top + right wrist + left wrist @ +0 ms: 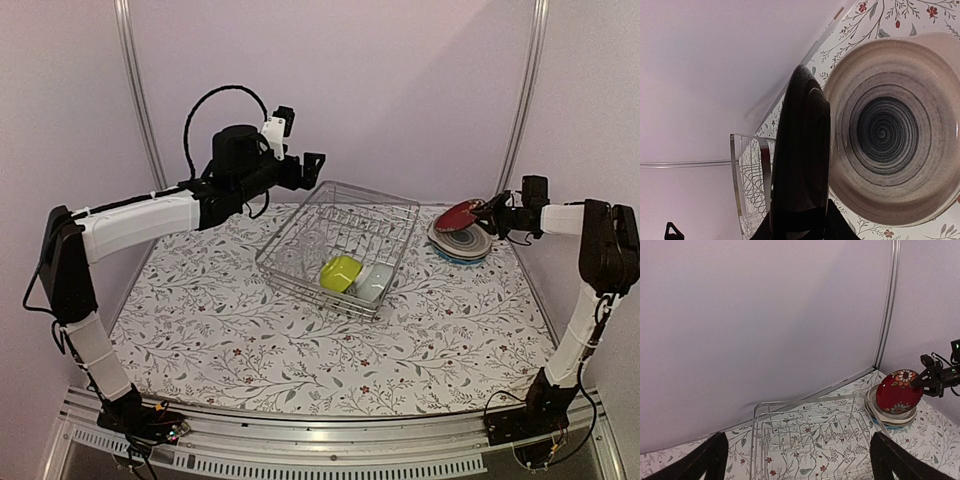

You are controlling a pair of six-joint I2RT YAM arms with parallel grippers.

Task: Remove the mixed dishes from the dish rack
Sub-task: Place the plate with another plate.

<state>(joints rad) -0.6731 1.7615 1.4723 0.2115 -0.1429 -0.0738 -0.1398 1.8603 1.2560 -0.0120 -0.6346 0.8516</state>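
The silver wire dish rack (366, 190) stands mid-table, holding a yellow-green bowl (340, 272), a pale bowl (372, 284) and a clear glass (296, 258). My left gripper (312, 168) hovers open above the rack's back-left corner, with nothing between its fingers (709, 460). At the far right my right gripper (492, 210) is shut on the rim of a dark red plate (459, 215). That plate tilts just above a stack of plates (462, 246). In the right wrist view the red plate (802, 160) shows edge-on beside the stack's top plate (887, 127), which has a spiral pattern.
The table (230, 320) has a floral cloth. Purple walls with metal corner posts (135, 90) close in the back and sides. The rack's plate prongs (810, 437) show no plates in the left wrist view. The plate stack sits near the right wall.
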